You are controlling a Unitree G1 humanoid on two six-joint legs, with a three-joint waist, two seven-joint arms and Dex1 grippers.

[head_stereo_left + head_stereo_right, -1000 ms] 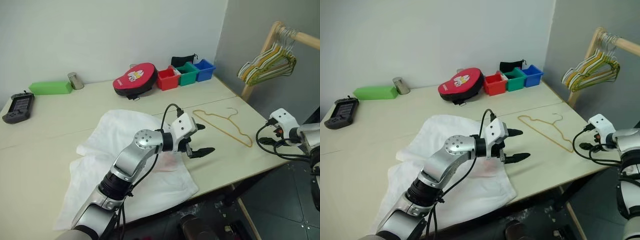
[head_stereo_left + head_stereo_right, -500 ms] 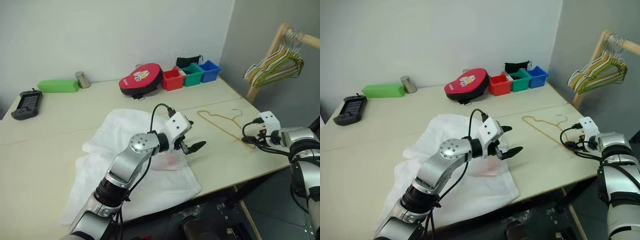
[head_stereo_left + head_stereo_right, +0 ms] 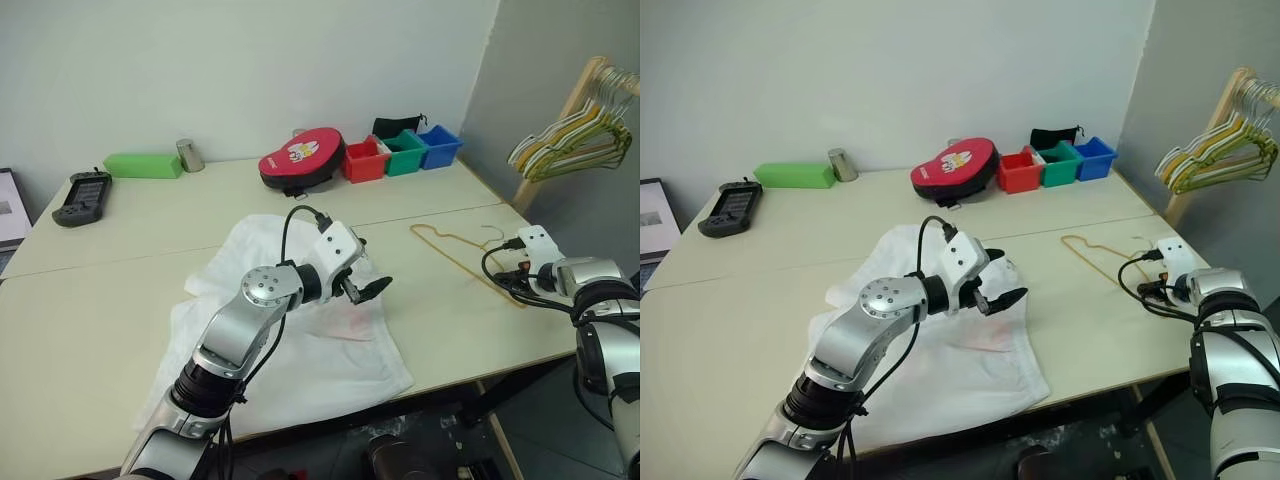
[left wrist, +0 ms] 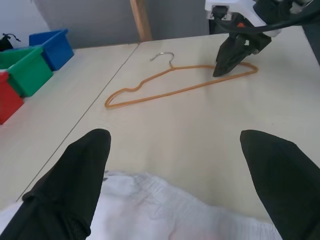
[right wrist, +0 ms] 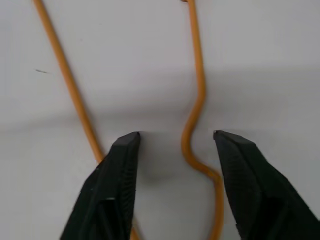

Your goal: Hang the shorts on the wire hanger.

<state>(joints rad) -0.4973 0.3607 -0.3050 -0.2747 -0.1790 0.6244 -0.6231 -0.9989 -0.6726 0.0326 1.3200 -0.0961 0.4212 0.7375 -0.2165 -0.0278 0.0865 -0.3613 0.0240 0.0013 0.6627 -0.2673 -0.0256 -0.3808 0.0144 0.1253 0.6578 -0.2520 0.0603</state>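
right gripper (image 5: 175, 137) straddles the thin orange wire hanger (image 4: 175, 88), not clenched; left gripper (image 4: 175, 145) spread wide above the white thin-fabric shorts (image 3: 300, 350) on the tabletop (image 3: 110, 300)

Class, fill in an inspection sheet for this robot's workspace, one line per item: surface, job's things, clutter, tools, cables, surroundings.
Surface: pale table.
Job's things: shorts spread flat; wire hanger flat beside them, apart.
Clutter: green box, metal cup, black handheld device, red round case, red, green, blue bins along the wall.
Tools: left tool open over the shorts' waistband; right tool straddling the hanger's wire, fingers apart.
Cables: black wrist cables on each arm.
Surroundings: wooden rack of hangers.
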